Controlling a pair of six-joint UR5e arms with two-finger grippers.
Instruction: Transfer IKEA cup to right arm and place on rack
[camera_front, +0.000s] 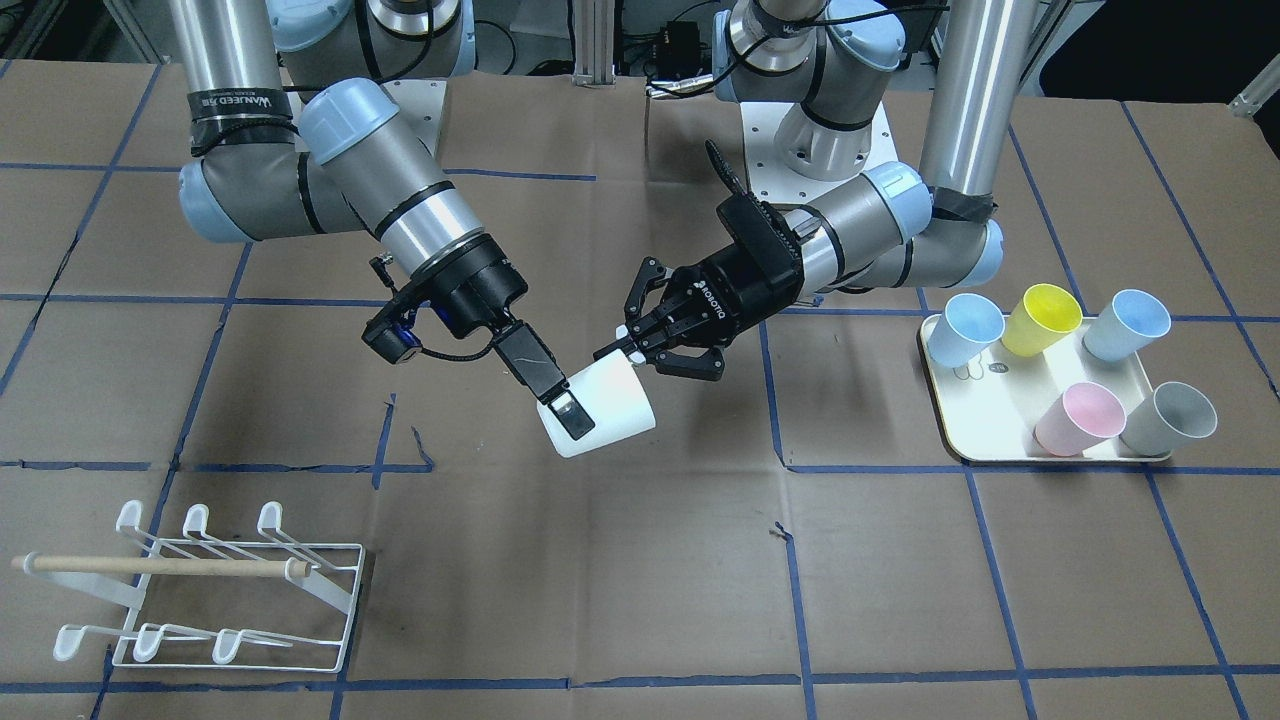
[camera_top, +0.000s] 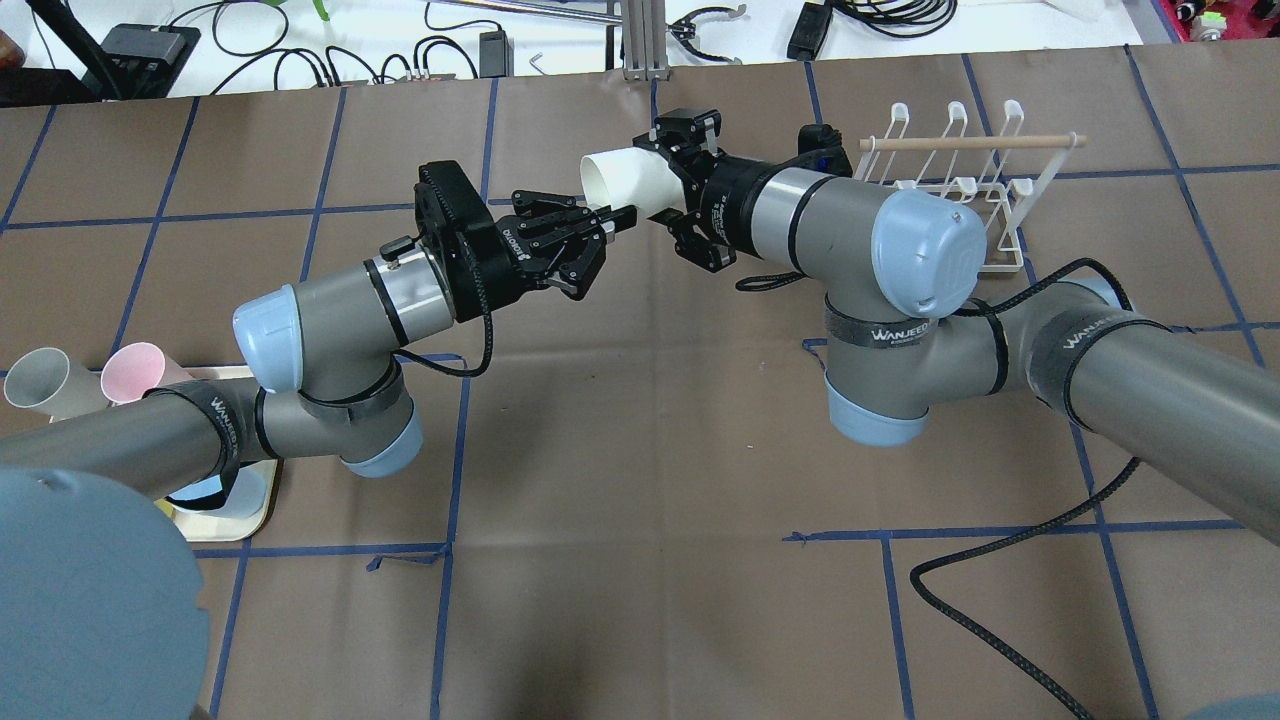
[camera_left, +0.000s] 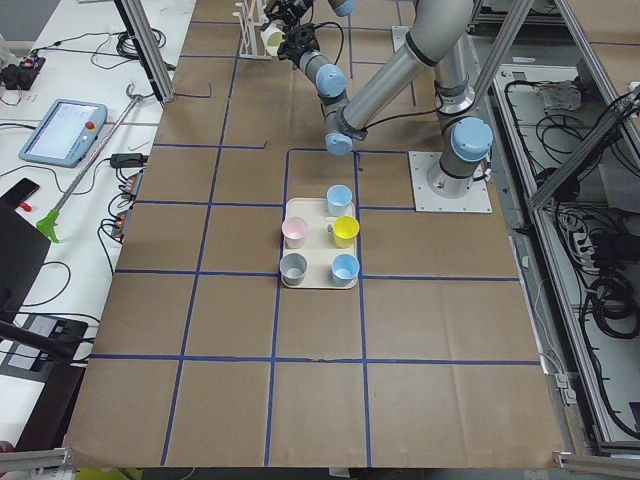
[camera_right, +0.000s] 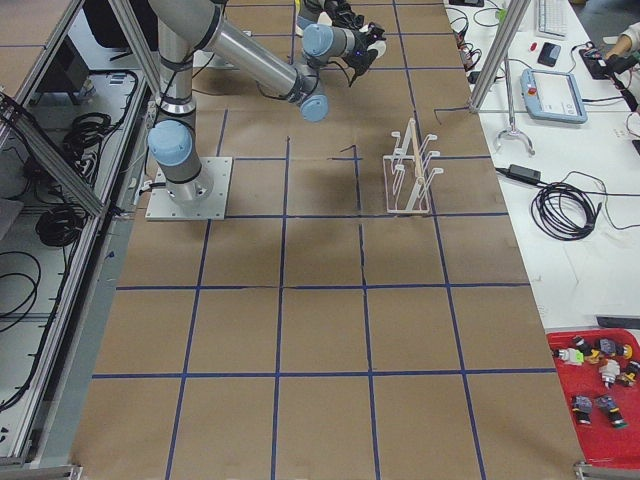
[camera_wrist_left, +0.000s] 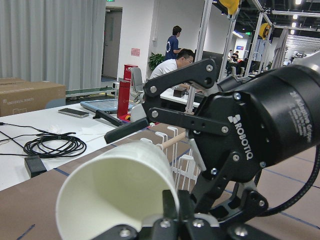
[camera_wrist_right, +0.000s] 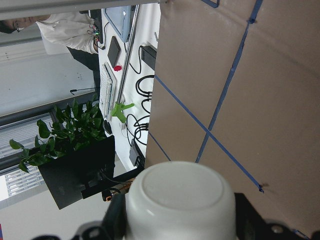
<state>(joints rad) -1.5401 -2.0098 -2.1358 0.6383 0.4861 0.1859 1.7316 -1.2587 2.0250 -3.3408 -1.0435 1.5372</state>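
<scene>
Overhead exterior: elbows bent, right pincer (camera_top: 668, 178) open around cup (camera_top: 625, 178), left pincer (camera_top: 610, 222) clasps rim.

IKEA cup (camera_front: 610, 412) aloft over table (camera_front: 640, 610) middle, rack (camera_front: 180, 566) at robot's right, tray (camera_front: 1000, 400) bearing 5 cups (camera_front: 1075, 420) at robot's left

free: bare brown-paper tabletop (camera_front: 470, 580) from raised white plastic cup (camera_front: 612, 408) to white wire rack (camera_front: 228, 643) | blocks: light wooden dowel (camera_front: 160, 566) across rack prongs | cream cup tray (camera_front: 990, 412): well apart
</scene>
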